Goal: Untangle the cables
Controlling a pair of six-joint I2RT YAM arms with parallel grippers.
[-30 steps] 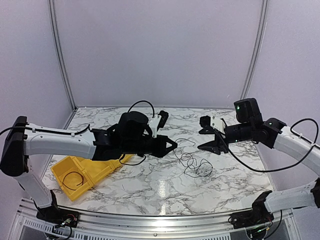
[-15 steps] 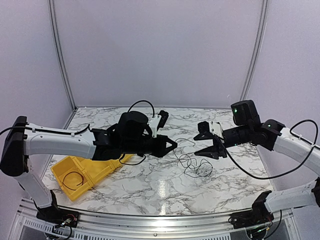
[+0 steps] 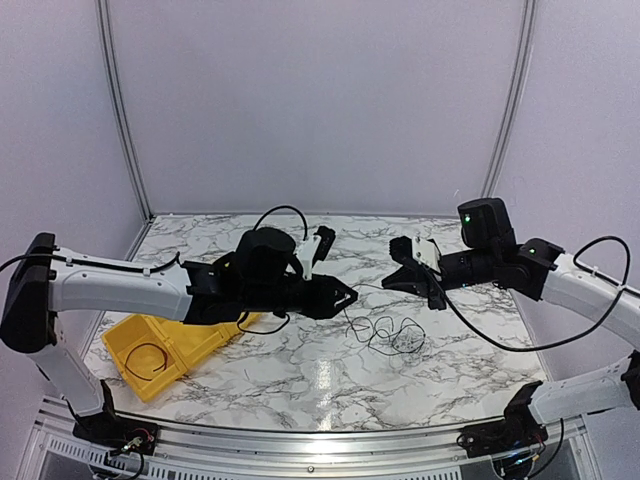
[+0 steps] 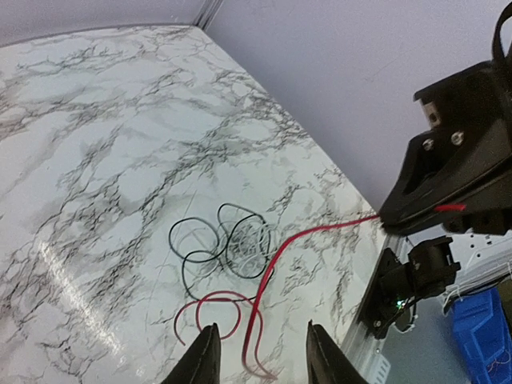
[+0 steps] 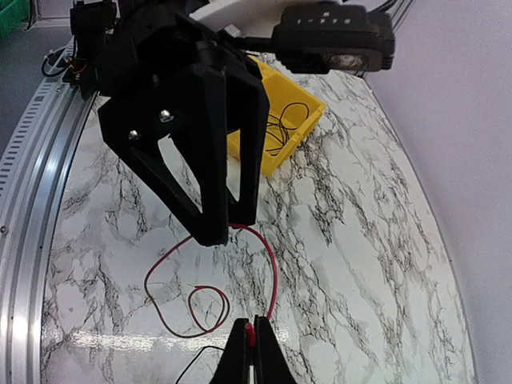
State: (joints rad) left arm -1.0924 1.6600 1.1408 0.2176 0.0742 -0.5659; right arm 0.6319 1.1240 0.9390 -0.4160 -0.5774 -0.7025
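A thin red cable (image 4: 298, 238) runs across the marble table (image 3: 300, 375) between my two grippers. The right gripper (image 5: 253, 330) is shut on one end of it. From there the cable arcs to the left gripper (image 4: 262, 328), whose fingers stand apart with the cable passing loosely between them. In the top view the left gripper (image 3: 349, 297) and right gripper (image 3: 389, 284) nearly face each other tip to tip. Just beyond the left fingers lies a small tangle of black and pale cables (image 4: 232, 244), with loose red loops (image 5: 192, 312) beside it. The tangle (image 3: 388, 332) sits below and between the two grippers.
A yellow bin (image 3: 130, 345) lies tilted at the table's front left under the left arm, with a black cable loop (image 3: 150, 358) inside it. The table's metal rail (image 3: 300, 445) runs along the near edge. White walls close the back and sides.
The right gripper moved left toward the left gripper and shut on the red cable's end. The left gripper's fingers have opened and dipped slightly.
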